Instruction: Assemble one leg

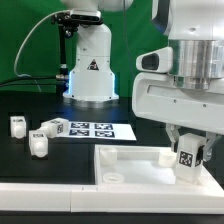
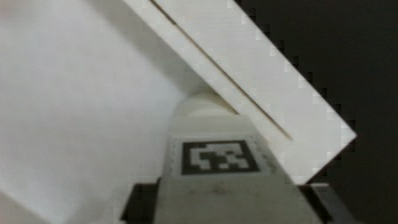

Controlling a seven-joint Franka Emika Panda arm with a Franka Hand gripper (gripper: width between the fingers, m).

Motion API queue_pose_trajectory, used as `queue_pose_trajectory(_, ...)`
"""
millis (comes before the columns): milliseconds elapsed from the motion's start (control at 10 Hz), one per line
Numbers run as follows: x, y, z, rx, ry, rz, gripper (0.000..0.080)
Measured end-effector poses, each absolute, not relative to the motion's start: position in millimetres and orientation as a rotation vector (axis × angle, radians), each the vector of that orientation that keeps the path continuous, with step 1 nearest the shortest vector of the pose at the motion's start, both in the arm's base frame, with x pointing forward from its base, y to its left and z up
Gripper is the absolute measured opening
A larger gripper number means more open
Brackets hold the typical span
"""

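In the exterior view, the white panel (image 1: 150, 163) is lying nearest the camera, flat on the black tabletop (image 1: 40, 172) close to its front edge, with its raised rim showing along the near side. A pale strip is running along that front edge. The gripper (image 1: 186, 157) is hanging over the panel toward the front right corner of the tabletop, and its fingers are clamping the leg (image 1: 186, 158), which is standing upright with its tag facing the camera. Whether the leg's lower end is touching the panel cannot be told. Three more white pegs (image 1: 38, 133) are lying loose near the left edge of the tabletop. The marker board (image 1: 95, 129) is lying flat just beside them, toward the back edge. The arm's white base (image 1: 89, 68) is standing at the back edge, and a green backdrop (image 1: 25, 40) is closing off the room behind it.

In the wrist view, the leg (image 2: 221, 150) is sitting between the dark finger pads (image 2: 150, 203), tag outward. The panel (image 2: 71, 110) is filling most of the field below it, its raised rim (image 2: 249, 80) crossing diagonally, with the black tabletop (image 2: 338, 50) showing beyond the rim.
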State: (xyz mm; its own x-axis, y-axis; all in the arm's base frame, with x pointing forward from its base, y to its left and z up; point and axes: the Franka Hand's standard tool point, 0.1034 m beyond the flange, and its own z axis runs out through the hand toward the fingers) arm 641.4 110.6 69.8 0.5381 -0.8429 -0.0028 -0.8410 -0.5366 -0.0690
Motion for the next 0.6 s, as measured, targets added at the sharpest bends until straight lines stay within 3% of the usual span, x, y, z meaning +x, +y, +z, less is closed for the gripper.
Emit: queue_pose_trajectory(600, 641.8, 109.0, 67.3, -1.744, 2.430, 0.051, 0.0284)
